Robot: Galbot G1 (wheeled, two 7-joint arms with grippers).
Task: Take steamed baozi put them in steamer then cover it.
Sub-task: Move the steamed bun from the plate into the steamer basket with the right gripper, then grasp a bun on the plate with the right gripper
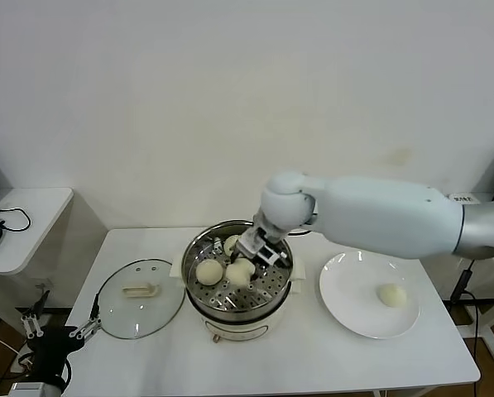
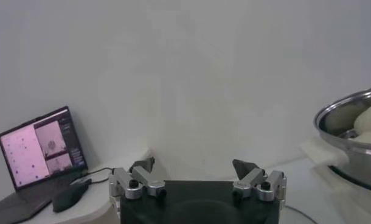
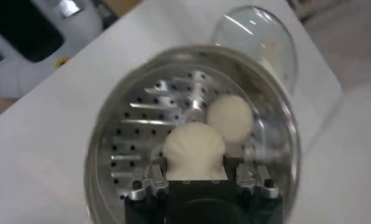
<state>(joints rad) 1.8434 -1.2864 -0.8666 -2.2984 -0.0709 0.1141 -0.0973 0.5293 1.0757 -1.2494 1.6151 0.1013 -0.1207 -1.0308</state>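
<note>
Laptop (image 2: 42, 149) with a lit screen at the lower left of the left wrist view, a dark mouse (image 2: 70, 196) just beside it on a side table (image 1: 31, 207) that shows at the left edge of the head view. Left gripper (image 1: 60, 318) parked low at the bottom left of the head view, off the main table's left corner; fingers (image 2: 143, 167) spread apart, nothing between them.

Main white table (image 1: 313, 364) fills the lower middle of the head view. Glass lid (image 1: 139, 298) lies flat at lower left of centre, its cream bar handle up, just beside the steamer and not on it.

Steamer (image 1: 238, 310) at lower centre: shiny perforated basket on a cream pot base. Three buns inside. One bun (image 1: 209, 271) sits at the left of the basket floor, a second (image 1: 230, 243) toward the back, partly hidden by the gripper. Third bun (image 3: 193, 149) is pinched between the fingers of the right gripper (image 1: 245, 266), low inside the basket; whether it touches the floor cannot be told. Right arm reaches in from the right edge of the frame, across and above the plate.

White plate (image 1: 346, 310) at lower right, well apart from the steamer's rim. Fourth bun (image 1: 392, 294) rests on it, right of the plate's middle.
</note>
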